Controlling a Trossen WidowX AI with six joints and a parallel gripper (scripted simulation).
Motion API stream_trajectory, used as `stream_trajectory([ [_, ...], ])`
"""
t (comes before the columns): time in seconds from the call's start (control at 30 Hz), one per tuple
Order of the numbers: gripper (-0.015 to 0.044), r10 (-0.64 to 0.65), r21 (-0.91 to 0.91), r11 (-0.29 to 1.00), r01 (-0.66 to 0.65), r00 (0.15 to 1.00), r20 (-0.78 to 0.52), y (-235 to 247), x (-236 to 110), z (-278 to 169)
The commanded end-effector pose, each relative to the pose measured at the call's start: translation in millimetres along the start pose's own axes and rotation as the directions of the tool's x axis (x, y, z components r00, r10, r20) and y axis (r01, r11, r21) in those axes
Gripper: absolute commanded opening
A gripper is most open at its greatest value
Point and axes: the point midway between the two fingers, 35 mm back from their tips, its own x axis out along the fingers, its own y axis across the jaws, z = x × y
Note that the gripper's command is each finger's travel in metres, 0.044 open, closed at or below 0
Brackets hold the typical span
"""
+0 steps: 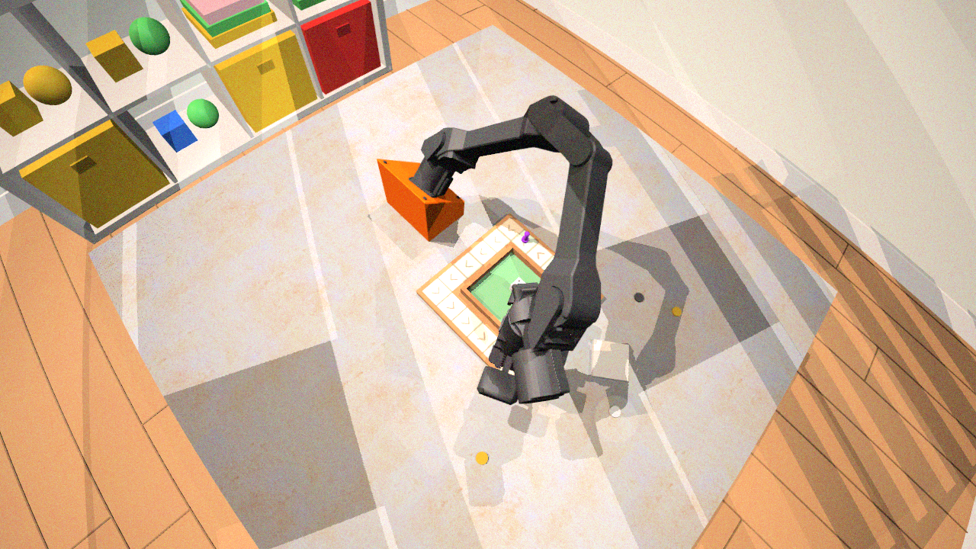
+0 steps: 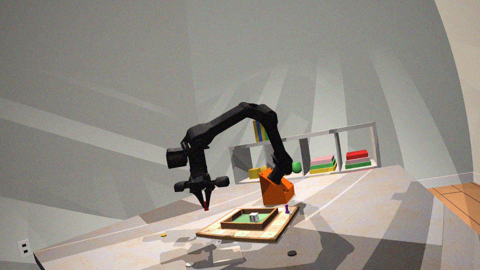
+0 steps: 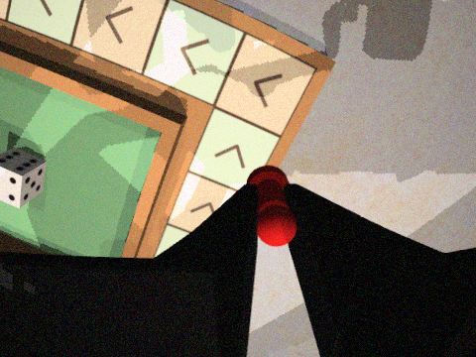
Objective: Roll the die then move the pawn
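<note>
My gripper (image 2: 205, 204) (image 3: 269, 196) is shut on the red pawn (image 2: 206, 208) (image 3: 272, 213) and holds it in the air. In the wrist view the pawn hangs over the outer edge of the game board (image 3: 300, 115) (image 2: 268, 239) (image 1: 447, 300), near a corner square with an arrow. The white die (image 3: 22, 177) (image 2: 254, 217) (image 1: 517, 280) lies in the green tray (image 3: 86, 205) (image 2: 241, 225) (image 1: 494, 283) in the middle of the board. A purple pawn (image 1: 524, 237) (image 2: 286, 208) stands on a far square. In the top view the wrist hides the fingers and the red pawn.
The arm's orange base (image 1: 417, 197) (image 2: 275, 192) stands behind the board. A white card (image 1: 609, 359) lies beside the board. Small discs lie on the mat: black (image 1: 638, 296) (image 2: 291, 253), yellow (image 1: 676, 310) and white (image 1: 615, 411). A toy shelf (image 1: 204, 68) (image 2: 335, 134) stands at the back.
</note>
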Motion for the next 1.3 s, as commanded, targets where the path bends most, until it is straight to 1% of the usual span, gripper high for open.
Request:
stream_trajectory([
  [0.0,0.0000,0.003,0.005,1.000,-0.003,1.000,0.009,-2.9,8.3,16.0],
  [0.13,0.0000,0.009,0.006,1.000,-0.009,1.000,0.012,-4.7,17.9,29.8],
  [0.27,0.0000,0.010,0.006,1.000,-0.010,1.000,0.012,-4.9,24.7,30.7],
  [0.47,0.0000,0.011,0.006,1.000,-0.011,1.000,0.013,-4.2,52.4,31.0],
  [1.0,0.0000,0.012,0.005,1.000,-0.012,1.000,0.013,-3.7,70.4,31.3],
  [1.27,0.0210,0.010,0.000,1.000,-0.010,1.000,0.009,-4.2,67.9,30.8],
])
